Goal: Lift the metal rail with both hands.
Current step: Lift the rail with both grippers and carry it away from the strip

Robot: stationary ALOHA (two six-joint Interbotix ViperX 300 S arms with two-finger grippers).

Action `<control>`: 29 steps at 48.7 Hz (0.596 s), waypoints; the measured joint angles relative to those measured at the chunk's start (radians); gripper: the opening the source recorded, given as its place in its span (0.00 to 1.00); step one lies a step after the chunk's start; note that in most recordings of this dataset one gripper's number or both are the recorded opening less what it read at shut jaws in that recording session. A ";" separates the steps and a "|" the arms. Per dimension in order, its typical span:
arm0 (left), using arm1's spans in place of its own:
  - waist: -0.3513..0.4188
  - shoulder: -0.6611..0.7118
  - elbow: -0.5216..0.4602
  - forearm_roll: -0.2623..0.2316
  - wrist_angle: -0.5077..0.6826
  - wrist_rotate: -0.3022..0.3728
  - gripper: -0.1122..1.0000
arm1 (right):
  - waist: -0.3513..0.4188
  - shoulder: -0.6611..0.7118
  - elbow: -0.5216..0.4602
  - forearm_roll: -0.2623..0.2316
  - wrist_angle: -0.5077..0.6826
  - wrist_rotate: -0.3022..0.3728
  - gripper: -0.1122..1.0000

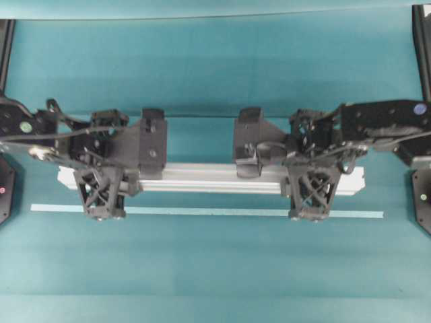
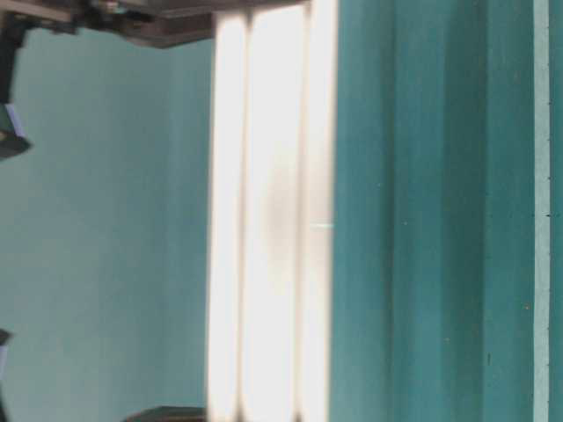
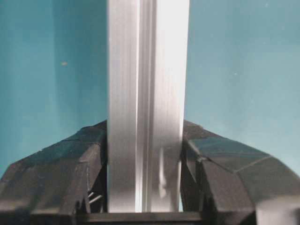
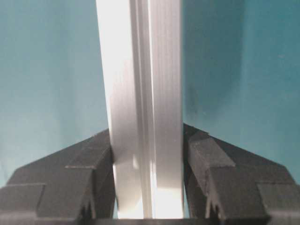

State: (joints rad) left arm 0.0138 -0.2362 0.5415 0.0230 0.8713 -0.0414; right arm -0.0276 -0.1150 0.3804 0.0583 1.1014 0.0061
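Observation:
The metal rail (image 1: 209, 178) is a long silver grooved bar held up left to right above the middle of the teal table. My left gripper (image 1: 102, 172) is shut on it near its left end, one lattice finger (image 1: 101, 195) on the near side. My right gripper (image 1: 311, 175) is shut on it near its right end. In the left wrist view the rail (image 3: 145, 70) runs straight away between the black fingers of the gripper (image 3: 145, 126), both pressed to its sides. The right wrist view shows the same hold (image 4: 146, 130) on the rail (image 4: 140, 61). Its height above the table does not show plainly.
A thin pale-green tape strip (image 1: 202, 211) lies parallel to the rail, just nearer the front edge, under the near fingertips. Black arm mounts stand at the left (image 1: 5, 188) and right (image 1: 421, 202) edges. The table-level view shows the bright rail (image 2: 273, 220) and the strip (image 2: 541, 211).

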 measured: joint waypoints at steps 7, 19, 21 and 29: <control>0.005 -0.017 -0.029 0.000 0.034 -0.015 0.42 | -0.005 -0.009 -0.044 -0.002 0.064 0.000 0.44; 0.012 -0.032 -0.087 -0.002 0.106 -0.020 0.42 | -0.025 -0.020 -0.120 -0.003 0.166 0.000 0.44; 0.017 -0.038 -0.094 -0.002 0.107 -0.020 0.42 | -0.028 -0.021 -0.129 -0.003 0.181 0.000 0.44; 0.031 -0.074 -0.121 0.000 0.135 -0.018 0.42 | -0.040 -0.029 -0.173 -0.005 0.222 -0.002 0.44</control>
State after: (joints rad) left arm 0.0445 -0.3099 0.4203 0.0230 1.0063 -0.0598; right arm -0.0675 -0.1442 0.2071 0.0537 1.3238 0.0046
